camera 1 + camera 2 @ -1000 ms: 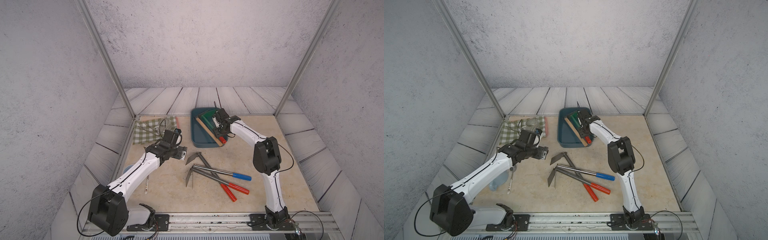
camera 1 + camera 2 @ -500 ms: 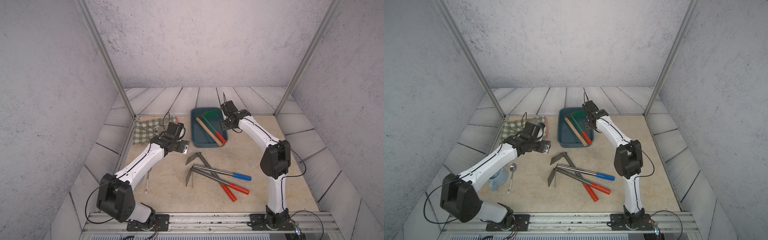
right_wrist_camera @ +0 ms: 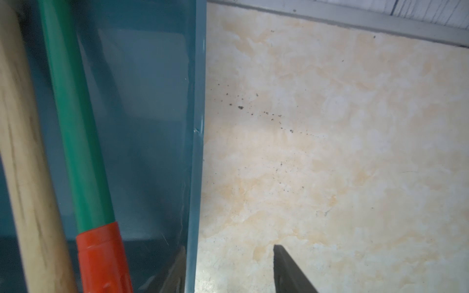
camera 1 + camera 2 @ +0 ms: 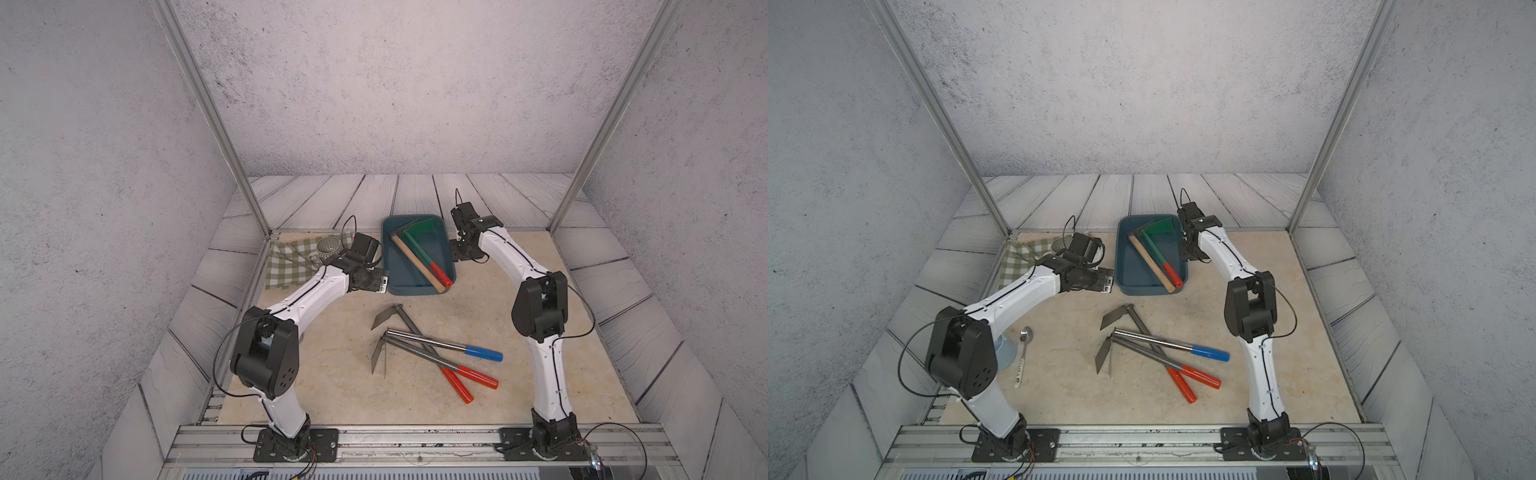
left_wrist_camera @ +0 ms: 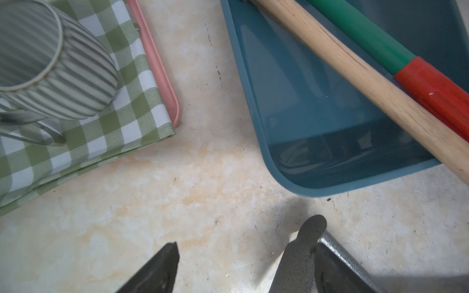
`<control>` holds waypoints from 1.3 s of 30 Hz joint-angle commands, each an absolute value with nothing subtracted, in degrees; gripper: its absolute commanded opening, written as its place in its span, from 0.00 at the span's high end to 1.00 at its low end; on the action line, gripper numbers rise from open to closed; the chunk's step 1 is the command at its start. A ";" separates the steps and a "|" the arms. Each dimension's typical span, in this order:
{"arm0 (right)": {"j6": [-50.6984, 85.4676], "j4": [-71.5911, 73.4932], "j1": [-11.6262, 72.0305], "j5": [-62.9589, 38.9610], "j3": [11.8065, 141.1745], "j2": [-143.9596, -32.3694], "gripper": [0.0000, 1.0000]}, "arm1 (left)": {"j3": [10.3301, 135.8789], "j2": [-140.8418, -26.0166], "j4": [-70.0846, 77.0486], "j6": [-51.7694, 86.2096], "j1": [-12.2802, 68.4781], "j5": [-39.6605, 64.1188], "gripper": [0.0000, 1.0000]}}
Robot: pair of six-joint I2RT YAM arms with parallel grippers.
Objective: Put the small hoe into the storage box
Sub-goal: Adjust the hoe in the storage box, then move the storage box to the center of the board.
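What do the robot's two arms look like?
The left arm and right arm match: smooth white shells with chunky black joints. Thin black cables run along them and loop out. The jaws are dark, pointed wedges.

Right wrist view. The right wall and rim of the storage box [image 3: 196,114] are seen from above. The right gripper [image 3: 227,256] straddles the rim with jaws apart, one fingertip [image 3: 173,274] on the box side and the other over the mottled beige tabletop [image 3: 330,152]. Inside lies the green-shafted hoe [image 3: 73,126], red grip nearest the gripper, with a wooden handle [image 3: 22,152] just to its left.
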State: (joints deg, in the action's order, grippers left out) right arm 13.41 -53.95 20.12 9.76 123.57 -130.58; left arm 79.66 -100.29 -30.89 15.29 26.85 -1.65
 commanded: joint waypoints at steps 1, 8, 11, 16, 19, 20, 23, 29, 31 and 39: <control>14.35 -54.84 20.39 7.04 125.61 -132.09 0.45 | 82.01 -102.03 -28.71 16.58 27.16 -1.10 0.15; 14.74 -53.95 20.38 4.87 125.75 -133.84 0.47 | 83.42 -104.33 -27.50 16.64 27.08 -0.53 0.15; 15.20 -54.34 20.15 4.08 126.46 -135.44 0.52 | 83.16 -103.87 -28.34 16.48 27.14 -0.37 0.15; 16.11 -54.51 18.94 2.08 126.19 -137.34 0.64 | 81.05 -101.85 -30.40 16.35 27.16 0.26 0.15; 16.98 -54.02 18.05 2.51 125.05 -137.13 0.73 | 78.61 -99.88 -30.13 16.44 27.16 0.51 0.15; 17.13 -53.39 17.94 2.80 124.14 -136.53 0.77 | 77.79 -99.22 -29.91 16.48 27.16 0.62 0.15; 17.58 -51.75 17.36 3.91 121.48 -134.65 0.84 | 75.60 -97.33 -28.81 16.52 27.16 0.75 0.15; 17.71 -50.63 16.46 5.87 117.24 -130.25 0.96 | 74.43 -96.16 -29.37 16.35 27.16 0.65 0.15; 17.88 -50.65 16.32 6.66 115.28 -128.25 0.98 | 74.36 -95.64 -29.88 16.39 27.16 0.70 0.15; 18.35 -47.78 14.88 9.11 100.77 -117.47 0.98 | 72.42 -92.02 -30.97 16.60 27.25 1.19 0.15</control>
State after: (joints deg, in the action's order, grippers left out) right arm 17.82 -47.86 15.88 4.95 104.07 -122.65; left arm 73.58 -94.06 -29.58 16.16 26.85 0.71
